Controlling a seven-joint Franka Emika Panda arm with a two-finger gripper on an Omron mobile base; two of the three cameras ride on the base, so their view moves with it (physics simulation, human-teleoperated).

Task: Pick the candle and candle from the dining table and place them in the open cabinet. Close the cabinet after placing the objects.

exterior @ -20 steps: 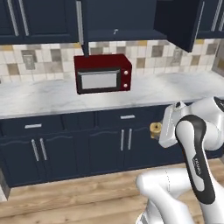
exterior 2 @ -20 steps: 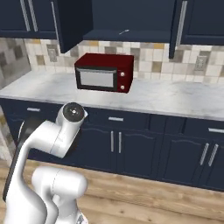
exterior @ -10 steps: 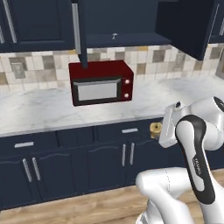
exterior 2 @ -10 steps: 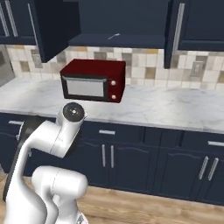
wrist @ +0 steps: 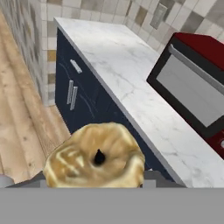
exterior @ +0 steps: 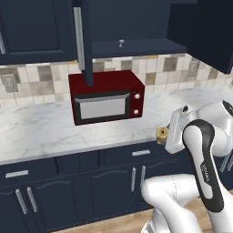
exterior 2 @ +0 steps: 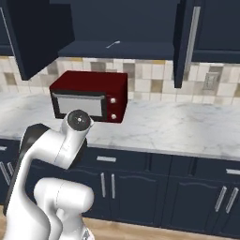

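Observation:
My gripper (exterior: 163,136) is shut on a squat golden-tan candle (exterior: 161,132), held in the air in front of the counter's edge, below and to the right of the microwave. In the hand view this candle (wrist: 87,161) sits close up with its dark wick hole facing the camera, hiding the fingertips. The navy wall cabinet (exterior: 136,47) above the microwave stands open, its door (exterior: 85,41) swung out edge-on with a silver bar handle. A small pale thing (exterior: 121,43) rests on the cabinet shelf, too small to identify. The dining table is out of view.
A red microwave (exterior: 107,97) stands on the marble counter (exterior: 41,132) under the open cabinet (exterior 2: 117,47). Navy base cabinets (exterior: 113,177) with silver handles run below. Another open door (exterior 2: 37,37) hangs at the left of the right base view. Wooden floor (wrist: 17,109) lies below.
The whole picture has shifted in both base views, so the base has moved; the microwave and open cabinet now look closer. The candle stays in the shut gripper.

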